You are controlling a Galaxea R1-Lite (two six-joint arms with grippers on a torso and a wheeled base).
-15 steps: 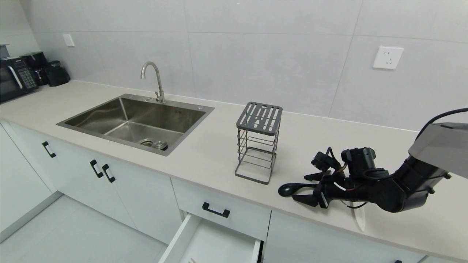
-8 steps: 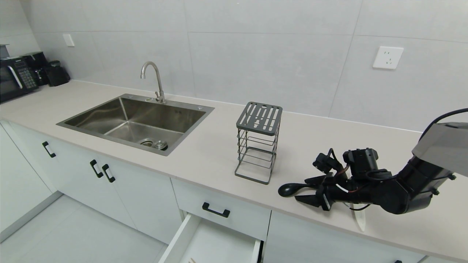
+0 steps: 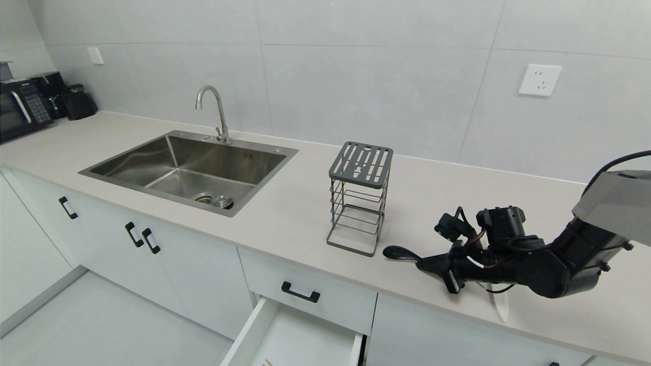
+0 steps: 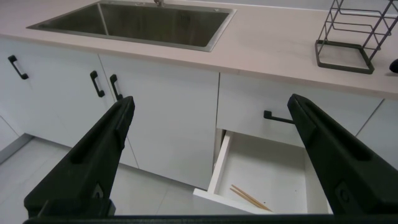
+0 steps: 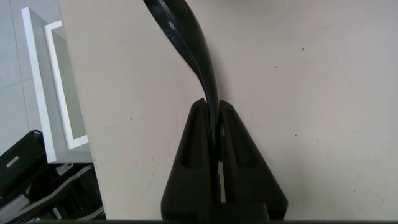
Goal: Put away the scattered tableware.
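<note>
A black spoon [image 3: 402, 252] sticks out over the beige counter [image 3: 285, 213] just right of the wire rack, bowl end pointing left. My right gripper [image 3: 441, 268] is shut on the spoon's handle [image 5: 198, 59], with both fingers [image 5: 239, 155] pressed against it. A white knife [image 3: 501, 305] lies on the counter under the right arm, partly hidden. My left gripper [image 4: 208, 155] hangs open in front of the cabinets, above the open drawer [image 4: 267, 180], where a pair of wooden chopsticks [image 4: 250, 197] lies.
A grey wire rack [image 3: 358, 198] stands mid-counter. A steel sink [image 3: 188, 170] with a faucet [image 3: 216, 109] lies to the left. A microwave [image 3: 18, 109] and a black appliance sit far left. The white drawer [image 3: 300, 343] stands pulled out below the counter's front edge.
My right gripper closed on the spoon's handle. The spoon's bowl end shifted slightly left and up toward the rack.
</note>
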